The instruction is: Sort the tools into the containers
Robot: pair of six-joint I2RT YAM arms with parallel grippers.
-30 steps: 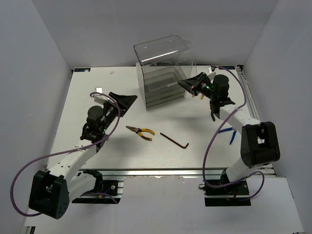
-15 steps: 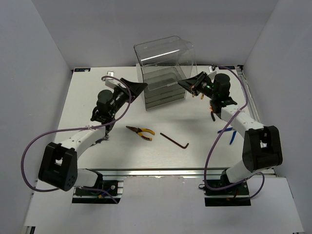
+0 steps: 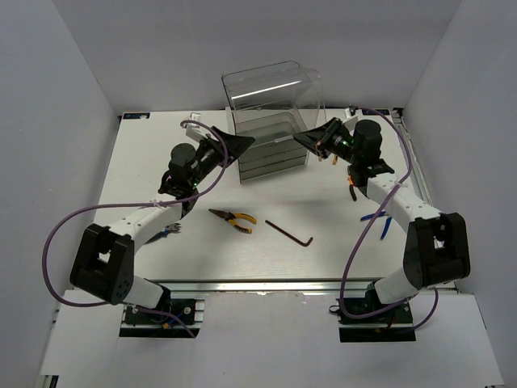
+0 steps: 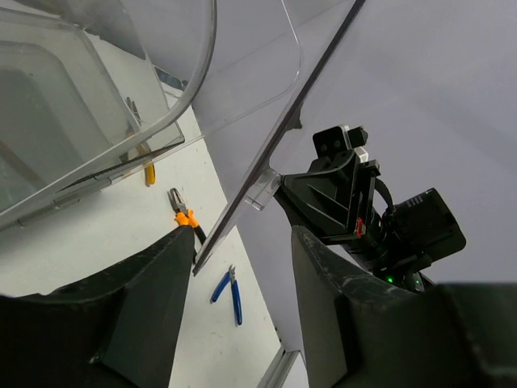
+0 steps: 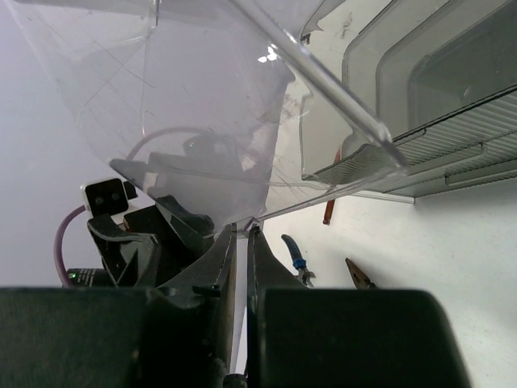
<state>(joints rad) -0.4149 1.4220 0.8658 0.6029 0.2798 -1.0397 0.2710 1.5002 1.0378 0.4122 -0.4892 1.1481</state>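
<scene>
The clear cabinet (image 3: 271, 121) with stacked drawers (image 3: 273, 152) stands at the back middle. My right gripper (image 3: 303, 139) is at its right front corner, shut on a corner tab of the clear top (image 5: 202, 97), as the right wrist view (image 5: 244, 230) shows. My left gripper (image 3: 241, 144) is open at the left front corner; the top's edge (image 4: 275, 153) runs between its fingers (image 4: 242, 234). Yellow-handled pliers (image 3: 233, 218) and a dark hex key (image 3: 289, 232) lie in front. Blue cutters (image 4: 229, 285) and orange pliers (image 4: 184, 217) lie to the right.
The blue cutters (image 3: 378, 220) lie partly under my right arm. White walls close in the table at the back and both sides. A metal rail (image 3: 291, 284) runs along the near edge.
My left arm has swung up and right, bringing its open gripper to the cabinet's left front corner. The right gripper has stayed at the right corner.
</scene>
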